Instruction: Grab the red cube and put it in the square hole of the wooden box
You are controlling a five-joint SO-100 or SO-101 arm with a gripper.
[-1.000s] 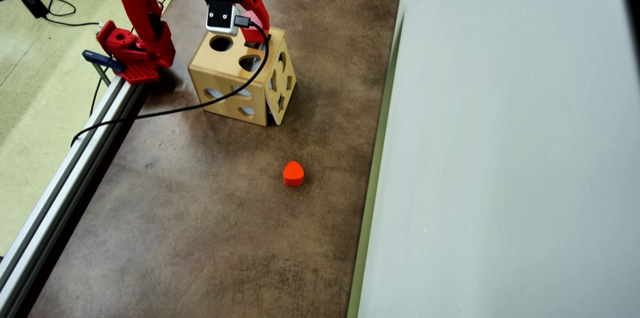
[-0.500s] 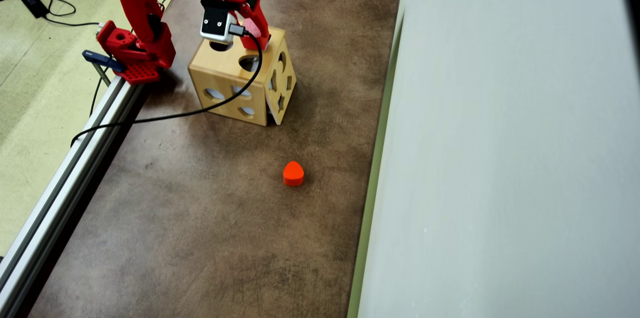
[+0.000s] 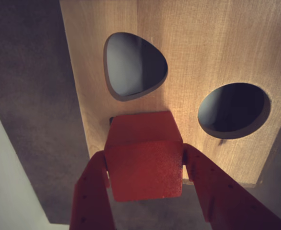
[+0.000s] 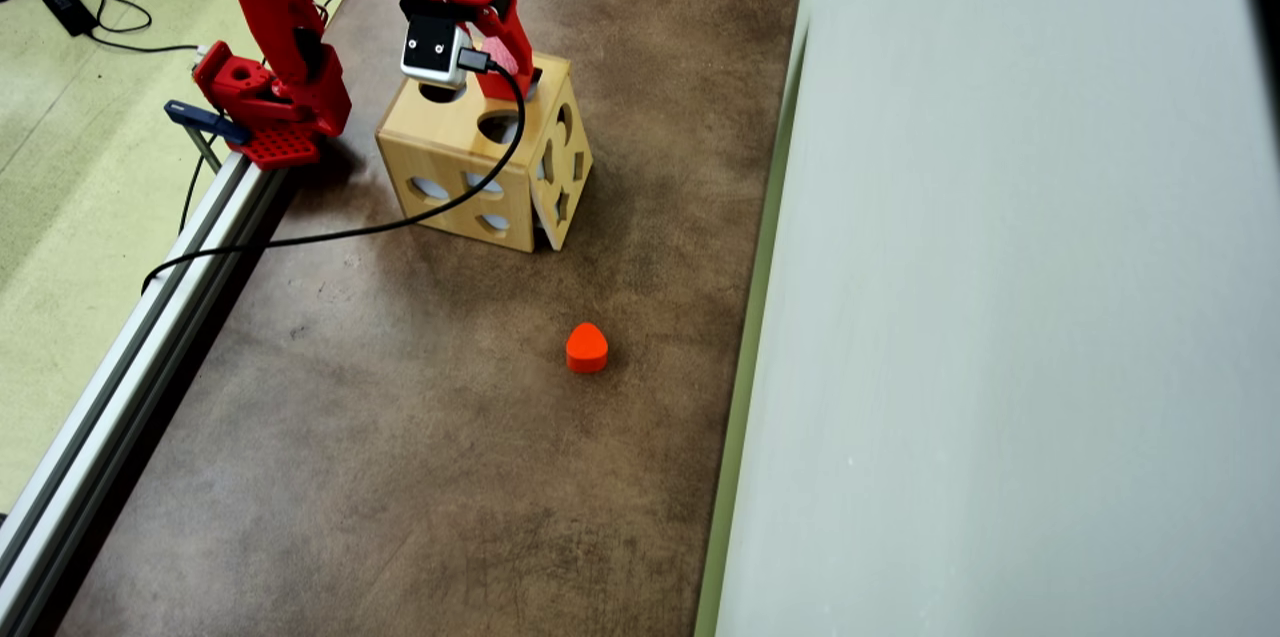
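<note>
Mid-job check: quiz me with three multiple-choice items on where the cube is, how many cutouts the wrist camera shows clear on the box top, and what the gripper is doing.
1. Where is the red cube?
A. on the brown table
B. between the fingers, over the top of the wooden box
C. beside the orange block

2. How many fully open cutouts does the wrist view show?
A. two
B. four
C. none

3. The gripper is:
A. open and empty
B. out of view
C. shut on the cube

Key: 1 B, the fingers flank it above the box top. 2 A, a rounded one and a round one. 3 C, both fingers press its sides.
</note>
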